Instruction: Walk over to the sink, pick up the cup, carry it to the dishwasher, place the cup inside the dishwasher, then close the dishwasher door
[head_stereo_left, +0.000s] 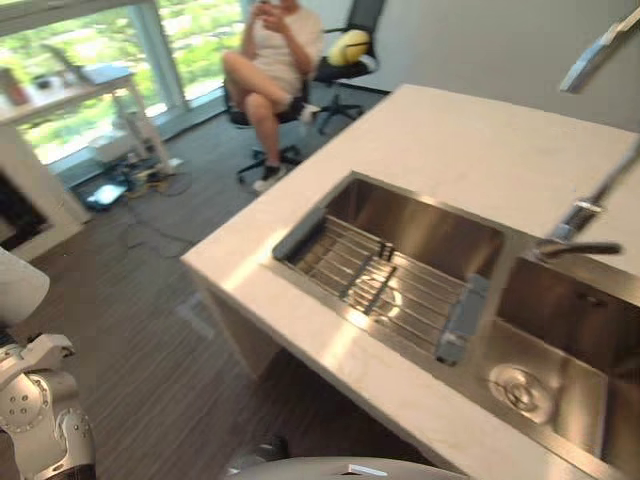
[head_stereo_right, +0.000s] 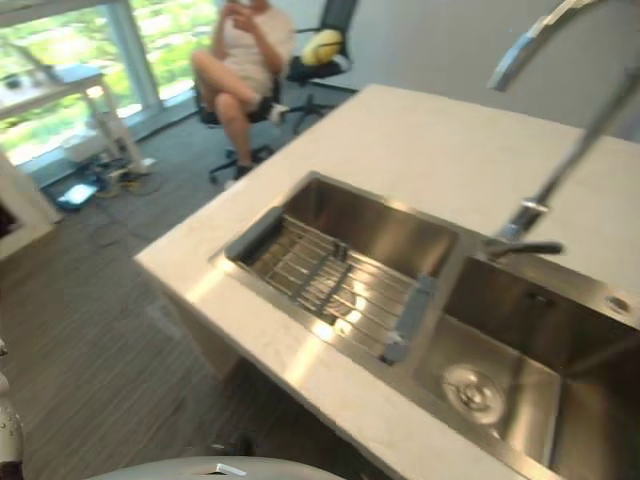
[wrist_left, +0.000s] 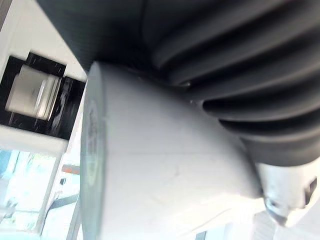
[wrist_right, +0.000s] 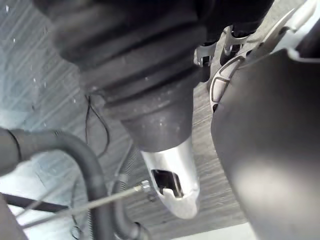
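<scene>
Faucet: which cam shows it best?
Right eye view: the faucet shows base, lever, most of the neck and the spout end behind the sink. Left eye view has base, lever and spout tip, but the frame edge cuts the neck short. Both wrist views face away from the counter.

Daylight floods in through windows (head_stereo_left: 85, 65) at far left, and I read panes bright with green trees outside. Tabletop (head_stereo_left: 470, 150) bright, glare patches along near edge. Sink (head_stereo_left: 430, 235) walls dark, hot glints off rack (head_stereo_left: 372, 285). Floor (head_stereo_left: 130, 330) dimmer. Wrist views: deep shade against bright backdrop.
</scene>
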